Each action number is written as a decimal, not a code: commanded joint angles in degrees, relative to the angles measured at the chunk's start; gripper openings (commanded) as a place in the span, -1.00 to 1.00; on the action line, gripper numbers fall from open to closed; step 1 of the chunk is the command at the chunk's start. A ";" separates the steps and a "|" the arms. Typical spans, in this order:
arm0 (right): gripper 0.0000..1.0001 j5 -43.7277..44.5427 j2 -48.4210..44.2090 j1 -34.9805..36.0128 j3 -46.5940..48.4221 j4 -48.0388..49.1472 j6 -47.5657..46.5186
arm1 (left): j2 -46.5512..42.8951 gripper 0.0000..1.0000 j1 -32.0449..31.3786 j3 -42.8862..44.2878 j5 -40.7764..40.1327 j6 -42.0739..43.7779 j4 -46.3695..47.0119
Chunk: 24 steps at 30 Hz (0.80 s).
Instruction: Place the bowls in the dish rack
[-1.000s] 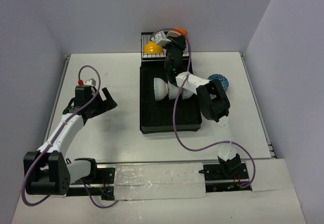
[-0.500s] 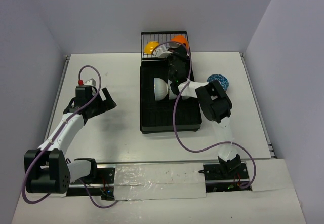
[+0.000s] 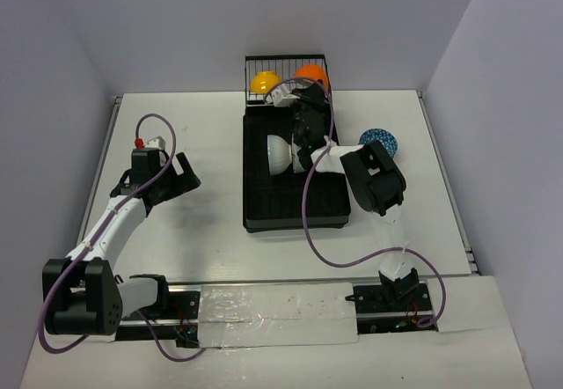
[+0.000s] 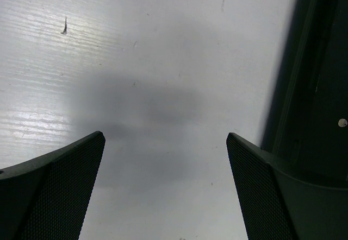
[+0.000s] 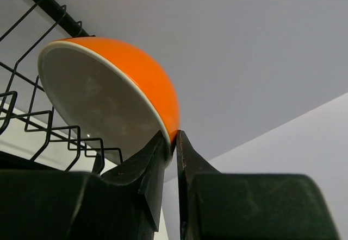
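Observation:
The black dish rack (image 3: 264, 209) lies in the middle of the table, its wire basket (image 3: 255, 59) at the far end. My right gripper (image 3: 305, 90) is opening at the rim of the orange bowl (image 3: 311, 74), which is on edge in the basket; in the right wrist view the bowl (image 5: 136, 74) leans against the black wires (image 5: 32, 118). A yellow bowl (image 3: 264, 82) stands in the basket beside it. A white bowl (image 3: 279, 153) stands on edge in the tray. A blue patterned bowl (image 3: 379, 139) lies on the table right of the rack. My left gripper (image 3: 186, 172) is open and empty over bare table (image 4: 163, 88).
White walls close in the table on the left, far and right sides. The right arm's cable (image 3: 310, 204) loops over the tray. In the left wrist view the rack's dark edge (image 4: 315, 77) runs down the right side.
My right gripper has carried the orange bowl a little toward me and down into the wire basket beside the yellow bowl. The left arm has barely moved.

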 commanded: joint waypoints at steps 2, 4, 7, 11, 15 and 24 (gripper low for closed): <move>-0.57 0.42 -3.56 0.80 -1.02 1.63 1.09 | -1.83 0.99 0.43 0.54 -1.71 0.79 1.53; -0.52 0.33 -3.56 0.89 -1.28 1.28 1.17 | -2.00 0.99 0.44 0.54 -1.98 0.79 1.53; -0.50 0.33 -3.65 0.89 -1.55 0.49 1.26 | -1.83 0.99 0.52 0.62 -2.24 0.88 1.45; -0.42 -0.28 -3.91 1.06 -1.99 -0.21 1.17 | -1.56 0.98 0.61 0.80 -2.33 0.88 1.36; -0.33 -0.29 -3.65 1.24 -1.64 -0.13 0.91 | -1.30 0.99 0.79 0.97 -2.59 0.88 1.27; 0.35 -0.28 -12.41 3.61 -5.23 2.69 1.52 | -1.47 0.99 1.40 1.06 -1.81 0.70 1.53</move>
